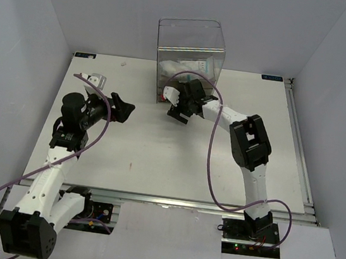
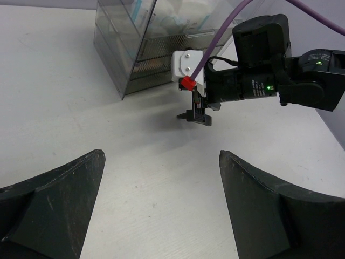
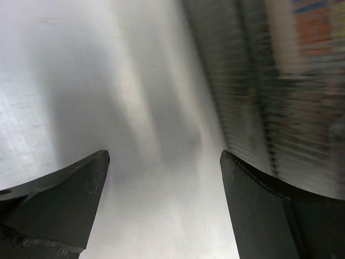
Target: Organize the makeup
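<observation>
The makeup shows only inside the tall clear drawer box: a white-blue packet sits behind its front wall, and an orange, colourful item shows blurred through the ribbed side. My right gripper hangs just in front of the box's lower left corner, open, with nothing between its fingers. In the left wrist view the right gripper is above the table beside the box. My left gripper is open and empty over bare table, left of the box, its fingers wide apart.
White walls close in the table on the left, back and right. A purple cable loops from the right arm over the table. A metal rail runs along the right edge.
</observation>
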`<state>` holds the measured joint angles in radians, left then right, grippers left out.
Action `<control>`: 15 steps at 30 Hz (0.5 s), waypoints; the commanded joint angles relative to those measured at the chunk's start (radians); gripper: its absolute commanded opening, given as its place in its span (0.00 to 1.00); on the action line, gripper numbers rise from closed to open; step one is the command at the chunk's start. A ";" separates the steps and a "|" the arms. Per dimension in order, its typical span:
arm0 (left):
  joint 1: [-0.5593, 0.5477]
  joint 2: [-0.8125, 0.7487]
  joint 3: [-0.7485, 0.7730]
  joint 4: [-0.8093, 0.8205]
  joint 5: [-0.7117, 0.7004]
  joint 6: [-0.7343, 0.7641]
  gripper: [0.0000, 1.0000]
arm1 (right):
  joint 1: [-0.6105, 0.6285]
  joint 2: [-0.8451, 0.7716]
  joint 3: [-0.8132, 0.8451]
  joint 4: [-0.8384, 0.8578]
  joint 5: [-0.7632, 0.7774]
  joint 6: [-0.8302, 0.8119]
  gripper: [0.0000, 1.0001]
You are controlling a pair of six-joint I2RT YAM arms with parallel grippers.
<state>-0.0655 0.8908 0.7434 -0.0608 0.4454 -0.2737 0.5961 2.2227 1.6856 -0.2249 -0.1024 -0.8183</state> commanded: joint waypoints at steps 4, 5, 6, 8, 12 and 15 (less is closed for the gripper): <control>0.012 0.028 -0.022 0.034 0.055 -0.013 0.98 | -0.021 -0.305 -0.274 -0.086 -0.346 0.021 0.90; 0.013 0.043 -0.021 0.035 0.075 -0.015 0.98 | -0.033 -0.354 -0.306 -0.098 -0.376 0.036 0.90; 0.014 0.058 -0.020 0.036 0.092 -0.016 0.98 | -0.048 -0.402 -0.331 -0.111 -0.402 0.056 0.90; 0.015 0.083 -0.013 0.035 0.116 -0.017 0.98 | -0.098 -0.492 -0.357 -0.137 -0.442 0.115 0.90; 0.016 0.113 -0.013 0.050 0.122 -0.031 0.98 | -0.326 -0.641 -0.430 -0.134 -0.610 0.278 0.90; 0.016 0.166 -0.006 0.085 0.153 -0.048 0.98 | -0.523 -0.703 -0.471 -0.114 -0.727 0.378 0.90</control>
<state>-0.0551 1.0193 0.7283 -0.0319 0.5352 -0.3003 0.3103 1.6101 1.2728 -0.3459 -0.6102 -0.6321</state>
